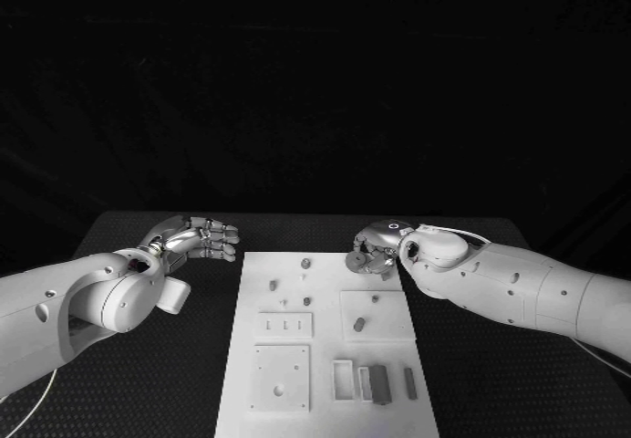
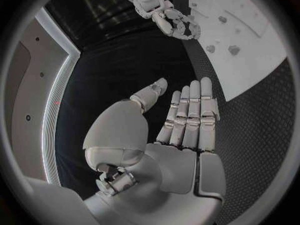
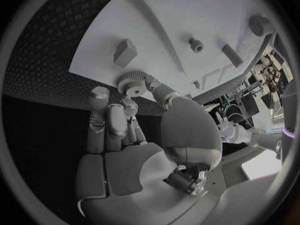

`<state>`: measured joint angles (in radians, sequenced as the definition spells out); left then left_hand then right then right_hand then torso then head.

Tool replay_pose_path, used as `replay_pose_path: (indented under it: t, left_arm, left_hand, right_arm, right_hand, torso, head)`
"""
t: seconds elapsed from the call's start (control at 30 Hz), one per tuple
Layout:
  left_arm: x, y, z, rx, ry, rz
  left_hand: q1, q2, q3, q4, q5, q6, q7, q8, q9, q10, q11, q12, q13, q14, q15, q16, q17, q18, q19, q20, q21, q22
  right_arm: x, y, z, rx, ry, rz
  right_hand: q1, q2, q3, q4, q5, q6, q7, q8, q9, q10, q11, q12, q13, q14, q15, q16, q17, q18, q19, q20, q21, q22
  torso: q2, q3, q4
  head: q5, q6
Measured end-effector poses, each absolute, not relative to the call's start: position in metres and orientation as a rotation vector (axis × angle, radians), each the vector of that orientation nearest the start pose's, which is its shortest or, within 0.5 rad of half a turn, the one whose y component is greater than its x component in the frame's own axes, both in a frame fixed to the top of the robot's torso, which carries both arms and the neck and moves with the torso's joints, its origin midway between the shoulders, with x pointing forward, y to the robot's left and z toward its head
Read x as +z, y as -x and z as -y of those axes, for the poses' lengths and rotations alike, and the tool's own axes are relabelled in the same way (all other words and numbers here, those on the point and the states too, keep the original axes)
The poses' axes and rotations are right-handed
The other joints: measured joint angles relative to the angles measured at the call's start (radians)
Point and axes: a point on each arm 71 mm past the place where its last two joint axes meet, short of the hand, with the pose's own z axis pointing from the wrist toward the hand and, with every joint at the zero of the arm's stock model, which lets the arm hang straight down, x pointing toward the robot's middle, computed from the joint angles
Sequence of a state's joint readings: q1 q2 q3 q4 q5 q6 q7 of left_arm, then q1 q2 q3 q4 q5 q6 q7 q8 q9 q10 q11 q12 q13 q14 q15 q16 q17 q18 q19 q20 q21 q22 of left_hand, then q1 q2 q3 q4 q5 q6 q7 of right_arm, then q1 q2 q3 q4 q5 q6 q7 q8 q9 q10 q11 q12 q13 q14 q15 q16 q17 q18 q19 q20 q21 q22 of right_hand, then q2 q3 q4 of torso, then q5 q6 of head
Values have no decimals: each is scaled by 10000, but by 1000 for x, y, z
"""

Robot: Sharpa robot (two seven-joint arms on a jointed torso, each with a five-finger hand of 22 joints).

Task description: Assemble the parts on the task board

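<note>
The white task board point(image 1: 325, 351) lies in the middle of the table. My right hand point(image 1: 378, 248) hovers over the board's far right corner and pinches a small grey toothed gear point(image 1: 356, 261). In the right wrist view the gear point(image 3: 131, 82) sits between the thumb and fingertips of the right hand point(image 3: 125, 130), just over the board's edge point(image 3: 187, 15). My left hand point(image 1: 197, 240) stays above the black table beside the board's far left corner. It holds nothing, and the left wrist view shows the left hand point(image 2: 187, 122) flat with its fingers stretched out.
Small grey pegs point(image 1: 305, 264) stand on the far half of the board. A slotted plate point(image 1: 285, 325), a square plate point(image 1: 282, 390) and dark bars point(image 1: 381, 383) lie on its near half. Black table runs along both sides of the board.
</note>
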<state>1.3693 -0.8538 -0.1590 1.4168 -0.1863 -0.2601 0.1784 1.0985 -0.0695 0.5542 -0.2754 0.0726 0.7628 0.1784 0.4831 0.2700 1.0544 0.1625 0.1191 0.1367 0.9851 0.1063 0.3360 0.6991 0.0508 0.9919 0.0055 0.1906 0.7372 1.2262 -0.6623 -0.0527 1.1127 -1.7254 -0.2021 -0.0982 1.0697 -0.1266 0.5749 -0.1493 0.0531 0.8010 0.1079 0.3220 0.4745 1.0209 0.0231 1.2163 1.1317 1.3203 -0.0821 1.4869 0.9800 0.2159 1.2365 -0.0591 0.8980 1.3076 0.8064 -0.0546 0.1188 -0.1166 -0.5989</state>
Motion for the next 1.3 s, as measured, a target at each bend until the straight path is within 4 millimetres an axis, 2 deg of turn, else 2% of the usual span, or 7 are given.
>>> replay_pose_path:
  t: [0.27,0.43,0.47,0.57,0.8,1.1,1.3]
  left_arm:
    - [-154,-520,-246,-12739,9323,-16156]
    - [-154,-520,-246,-12740,9324,-16162]
    - [-154,-520,-246,-12740,9324,-16164]
    - [-154,-520,-246,-12743,9323,-16169]
    - [-154,-520,-245,-12752,9321,-16181]
    - [-154,-520,-245,-12752,9325,-16189]
    - [-154,-520,-246,-12742,9332,-16188]
  left_hand:
    - [0,0,0,0,0,0,0,0,0,0,0,0,0,0,0,0,10,-45,0,0,0,0]
    - [0,0,0,0,0,0,0,0,-1,0,0,0,0,-1,-1,0,9,46,0,0,0,-1]
    - [0,0,0,0,0,0,0,0,-1,0,0,0,0,-1,-1,0,9,61,0,0,0,-1]
    - [0,0,0,0,0,0,0,-26,-1,0,0,0,0,-2,-2,0,9,64,0,0,0,-1]
    - [0,0,0,0,0,0,0,-40,-2,0,-1,0,0,-5,-5,0,17,62,0,0,1,-1]
    - [0,0,0,0,0,0,0,-40,7,-1,-1,-11,0,-6,-6,0,17,35,0,0,1,-1]
    - [0,0,0,0,0,0,0,-40,7,-1,-1,-41,0,-6,-6,0,24,29,0,0,1,-1]
  right_arm:
    - [-203,-557,231,2701,3607,-16954]
    - [-203,-557,231,2744,3582,-16978]
    - [-203,-557,231,2751,3578,-16981]
    - [-203,-557,231,2758,3575,-16985]
    - [-204,-557,230,2747,3611,-16969]
    - [-205,-556,228,2676,3795,-16821]
    - [-207,-554,224,2527,4255,-16443]
  right_hand:
    - [-27,370,-35,-177,-68,21,-22,-58,-23,0,0,42,-1,-3,1,0,33,-9,-78,9,63,-1]
    - [-39,405,-62,-208,-27,22,-23,-36,-24,0,0,42,-1,-5,1,0,33,-10,-93,21,101,-1]
    - [24,642,-31,-234,86,40,-41,108,28,12,-10,41,-2,-4,1,0,33,-10,-103,14,101,-2]
    - [44,720,-36,-265,34,40,-41,103,21,-3,6,41,-11,-5,1,0,42,-11,-111,6,101,-2]
    - [46,957,19,-739,9,40,-41,86,-10,-20,25,82,-46,-6,2,-1,61,-12,-146,40,160,-2]
    - [75,976,57,-1049,1,40,-41,24,-14,-19,25,82,-98,-8,3,-1,67,-12,-146,41,214,-2]
    - [230,543,108,-1227,2,40,-41,44,-39,-2,36,82,-143,-10,4,-1,110,-11,-146,42,214,-2]
  torso:
    - [0,1,-6]
    - [0,5,-13]
    - [0,5,-13]
    - [0,7,-13]
    - [-1,7,-14]
    - [-2,6,-13]
    - [-2,6,-14]
  head:
    - [8,-35]
    - [5,-38]
    - [3,-39]
    - [1,-44]
    - [-2,-52]
    - [-12,-63]
    - [-11,-85]
